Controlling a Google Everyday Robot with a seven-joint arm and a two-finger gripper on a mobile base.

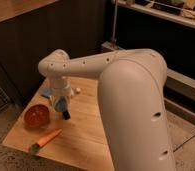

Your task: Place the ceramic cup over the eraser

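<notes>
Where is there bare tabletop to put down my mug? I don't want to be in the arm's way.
Free: the table between the carrot and the arm, and the strip right of the eraser. Crowded: the far left corner, where the gripper, cup, bowl and flat blue piece cluster.

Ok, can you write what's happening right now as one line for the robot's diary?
claw: high over table, far-left side | ceramic cup: at claw | eraser: upright, uncovered, just below cup | orange bowl: left | carrot: front
</notes>
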